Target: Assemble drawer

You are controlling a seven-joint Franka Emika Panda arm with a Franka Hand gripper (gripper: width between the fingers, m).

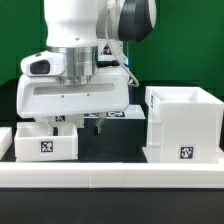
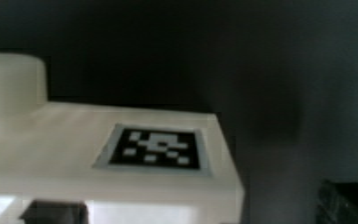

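At the exterior view's left, a small white tray (image 1: 30, 140) of the drawer kit sits on the black worktop (image 1: 112, 146), its near face showing a black-and-white square tag (image 1: 46, 147). The wrist view looks down on this same tray (image 2: 51, 135) from close by: a flat white surface with a tag (image 2: 158, 148) on it and a rounded white knob (image 2: 7, 80) rising at one end (the picture is soft, so the tag's pattern reads only as blotches). Directly above the tray and reaching toward the middle of the scene hangs the white arm (image 1: 75, 30), its broad hand low over the worktop. The tool (image 1: 79, 125) points straight down with its two dark fingers (image 1: 97, 125) standing well apart, so it is open and holds nothing. One finger comes down inside the tray, though whether it touches the plastic I cannot tell; the other hangs over bare worktop just beside the tray. Farther to the exterior view's right, well apart from the tray and the tool, stands the tall boxy casing (image 1: 170, 125), upright, open at the top, with a tag (image 1: 187, 153) low on its near face. Along the front runs the low white border wall (image 1: 110, 178), with both tray and casing behind it.
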